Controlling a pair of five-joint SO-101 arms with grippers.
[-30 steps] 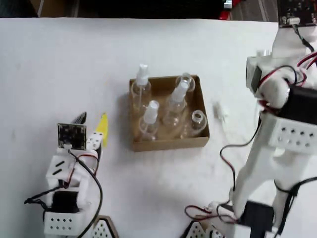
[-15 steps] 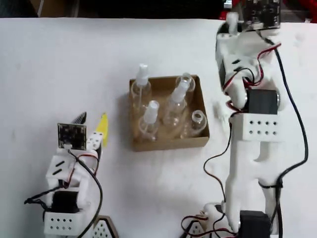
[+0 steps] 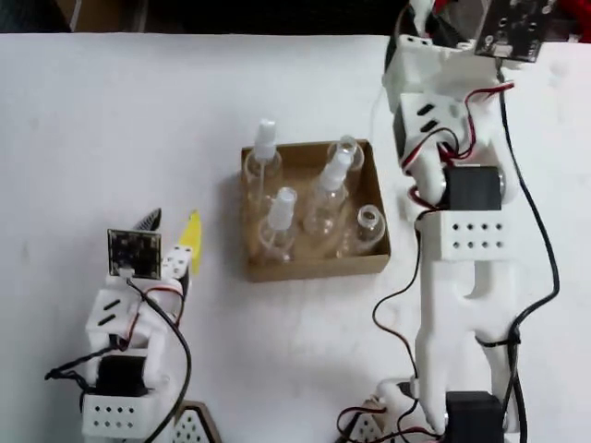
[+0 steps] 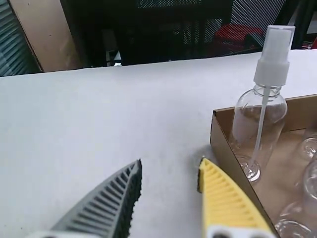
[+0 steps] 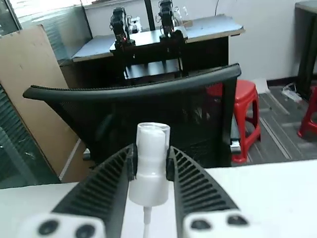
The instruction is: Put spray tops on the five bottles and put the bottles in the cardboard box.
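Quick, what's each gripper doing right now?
Left gripper: open, empty.
Right gripper: shut on a spray top.

You are seeing the surface (image 3: 111,111) glowing under bright, even light. Faint shadows are falling beside the cardboard box (image 3: 314,268).

Office: mesh chair (image 5: 208,114), desk (image 5: 99,48) behind.

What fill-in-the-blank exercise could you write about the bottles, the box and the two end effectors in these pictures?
1. The cardboard box holds ____ bottles.
2. Only ____ of them wear spray tops.
3. The right end effector is ____ on a loose spray top.
4. The left end effector stands ____ beside the box.

Missing words: five; three; shut; open.
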